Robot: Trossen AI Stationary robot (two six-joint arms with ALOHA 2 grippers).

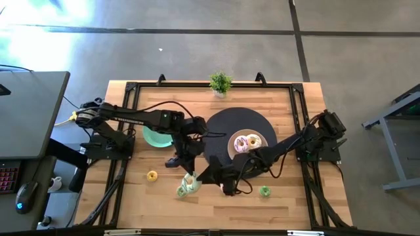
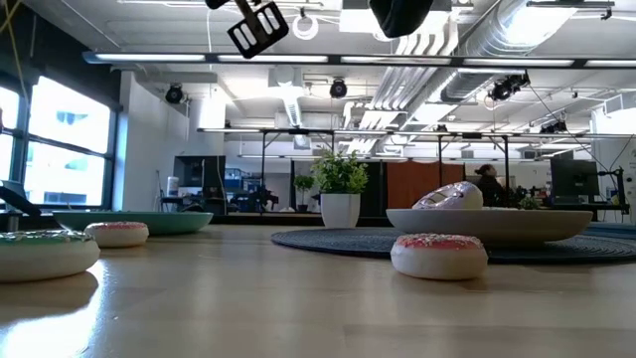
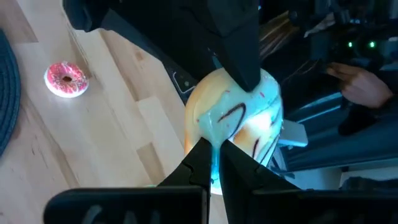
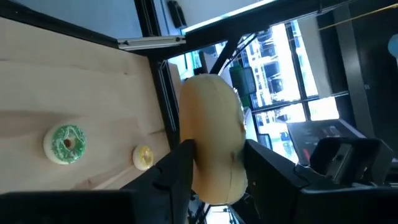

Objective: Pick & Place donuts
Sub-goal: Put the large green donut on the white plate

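My left gripper (image 1: 190,178) is near the table's near middle, shut on a donut (image 1: 187,188) with teal icing and dark red drizzle (image 3: 239,118). My right gripper (image 1: 226,187) is close to its right, part open around the same donut (image 4: 211,118). Both are lifted well above the table. In the left wrist view a dark part of the right arm (image 3: 239,50) overlaps the teal donut's far rim; I cannot tell whether it touches. A small yellow donut (image 1: 152,175), a green one (image 1: 264,191) and a pink one (image 3: 65,79) lie flat on the table. My left gripper (image 3: 214,149) pinches the teal-iced donut between its two fingers at the rim nearest the wrist (image 3: 217,127). The donut is lifted clear of the table and stands beyond the fingertips with its iced face toward the camera. My right gripper (image 4: 217,152) is part open around the same donut, one finger on each flat side (image 4: 202,155). In the right wrist view the donut is seen edge-on, standing out past the fingertips, lifted clear of the table.
A dark round mat (image 1: 223,128) carries a beige plate (image 1: 231,151) with a pink donut (image 1: 241,143) and a pale one (image 1: 253,140). A teal plate (image 1: 154,137) sits under the left arm, and a potted plant (image 1: 220,83) stands at the far edge. A person's hand (image 3: 360,87) shows beyond the table.
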